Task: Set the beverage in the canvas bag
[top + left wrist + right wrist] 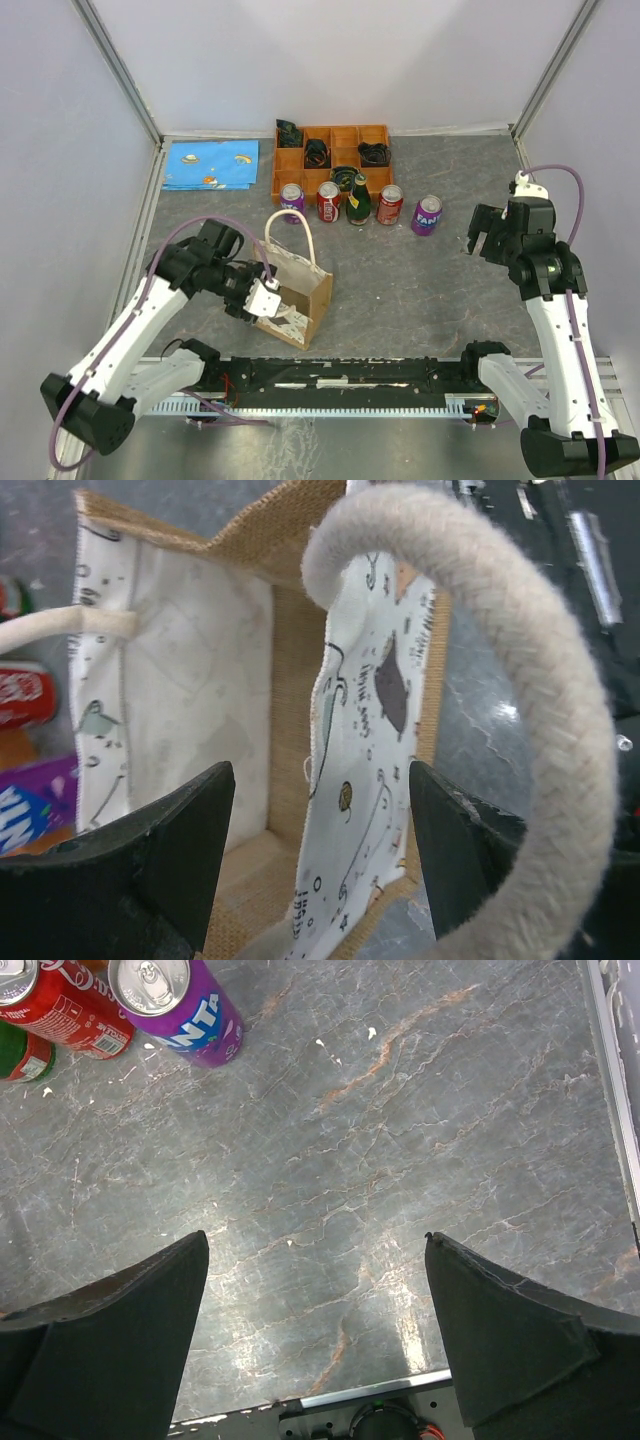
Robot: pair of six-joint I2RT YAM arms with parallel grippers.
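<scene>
The canvas bag (300, 292) stands open on the table just in front of the arms' bases, with cream rope handles (560, 710). My left gripper (262, 296) is open and straddles the bag's printed side wall (370, 740). One finger is inside the bag, the other outside, and neither presses the fabric. Several beverages stand in a row behind the bag, ending at the right in a purple Fanta can (427, 214). My right gripper (486, 232) hangs open and empty to the right of that can. In the right wrist view my right gripper (315, 1245) is over bare table, the Fanta can (180, 1005) at the upper left.
An orange compartment tray (288, 160) with dark items sits behind the drinks. In the row are a purple can (291, 197), a red can (328, 200), a green bottle (359, 200) and another red can (389, 204). A blue cloth (211, 165) lies at the back left.
</scene>
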